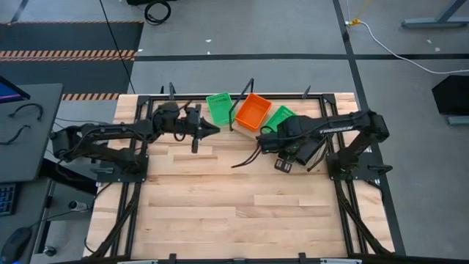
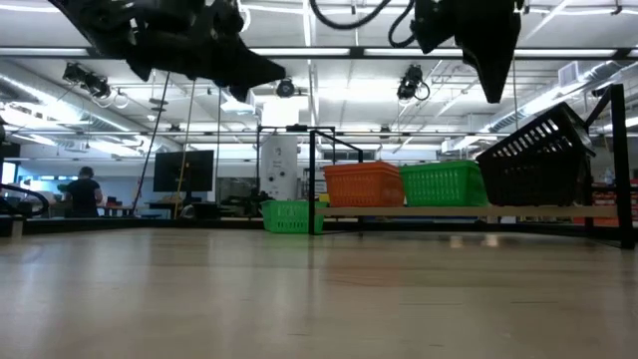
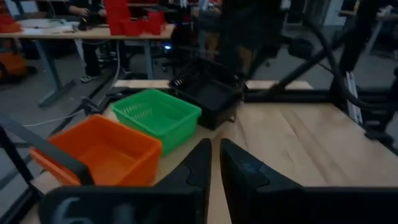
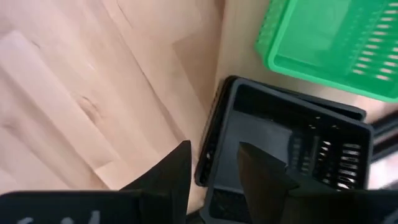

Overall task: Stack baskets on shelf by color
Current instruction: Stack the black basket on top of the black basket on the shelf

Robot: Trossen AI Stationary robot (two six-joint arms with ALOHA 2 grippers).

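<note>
On the pale shelf [image 2: 449, 210] at the table's far edge stand an orange basket [image 2: 364, 185] and a green basket [image 2: 444, 184], side by side. A black basket [image 2: 538, 160] sits tilted at the shelf's right end. Another green basket [image 2: 289, 215] rests on the tabletop left of the shelf. My right gripper [image 4: 214, 147] hangs open, pointing down, above the black basket's [image 4: 280, 155] near rim and close to it. My left gripper [image 3: 216, 146] floats level left of the baskets, its fingers a narrow gap apart with nothing between them.
Black frame posts [image 2: 313, 179] stand by the shelf's left end and at the far right [image 2: 618, 160]. The plank tabletop [image 1: 234, 205] lies bare toward the near edge. Beyond the table are desks, red bins [image 3: 127, 18] and a person [image 2: 85, 189].
</note>
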